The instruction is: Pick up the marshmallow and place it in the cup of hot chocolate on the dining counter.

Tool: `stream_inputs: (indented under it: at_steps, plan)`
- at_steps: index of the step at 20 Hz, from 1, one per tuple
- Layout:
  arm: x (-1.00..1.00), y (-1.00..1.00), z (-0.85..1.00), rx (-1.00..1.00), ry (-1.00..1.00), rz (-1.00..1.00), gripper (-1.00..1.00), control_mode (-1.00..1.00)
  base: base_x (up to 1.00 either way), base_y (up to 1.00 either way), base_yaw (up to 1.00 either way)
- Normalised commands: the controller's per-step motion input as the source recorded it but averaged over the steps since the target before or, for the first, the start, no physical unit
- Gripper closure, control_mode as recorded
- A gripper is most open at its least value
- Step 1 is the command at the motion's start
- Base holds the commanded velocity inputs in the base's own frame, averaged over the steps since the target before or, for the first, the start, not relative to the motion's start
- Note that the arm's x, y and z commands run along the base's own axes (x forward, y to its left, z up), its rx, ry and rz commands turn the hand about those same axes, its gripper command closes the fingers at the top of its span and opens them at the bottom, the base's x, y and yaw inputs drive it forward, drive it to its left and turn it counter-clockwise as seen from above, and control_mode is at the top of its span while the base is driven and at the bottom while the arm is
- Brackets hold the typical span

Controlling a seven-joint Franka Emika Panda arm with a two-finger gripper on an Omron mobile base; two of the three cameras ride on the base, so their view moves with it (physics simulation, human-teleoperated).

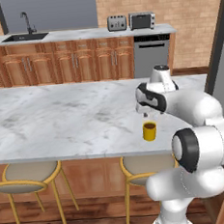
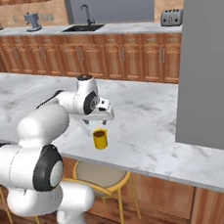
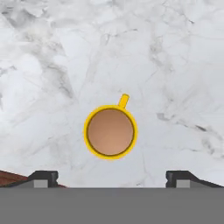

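Cup of hot chocolate (image 3: 110, 132) stands on the dining counter (image 1: 61, 119) near its front edge, brown drink visible, no readable lettering on it. Gripper (image 1: 145, 113) hangs directly above the cup, fingers spread wide and empty. Marshmallow not discernible near the cup.

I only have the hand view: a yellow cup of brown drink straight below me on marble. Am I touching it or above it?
Observer: Above it. From the left base view the end effector hangs over the cup of hot chocolate with a visible gap between fingertips and rim.
Operator: Where on the slab does the cup stand?
Observer: Close to the near edge of the dining counter, about over a gold-framed stool tucked below.
Operator: Which way is the arm reaching?
Observer: Forward from the stool side, with the wrist bent so the hand points straight down at the cup.
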Motion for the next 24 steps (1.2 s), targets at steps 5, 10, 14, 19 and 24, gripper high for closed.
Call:
stream_inputs:
  at_steps: [5, 10, 14, 19, 24]
  plan:
    - [-0.6, 0.11, 0.73, 0.0, -0.36, -0.01, -1.0, -1.0, 0.0, 0.0, 0.0]
    - [-0.8, 0.11, 0.85, 0.0, -0.24, -0.04, -1.0, -1.0, 0.0, 0.0, 0.0]
    - [-0.74, 0.11, 1.0, 0.0, -0.18, -0.03, -1.0, -1.0, 0.0, 0.0, 0.0]
    - [-0.74, 0.13, 0.83, 0.0, -0.15, -0.01, -1.0, -1.0, 0.0, 0.0, 0.0]
    - [-0.78, 0.19, 0.4, 0.0, -0.17, 0.0, -1.0, -1.0, 0.0, 0.0, 0.0]
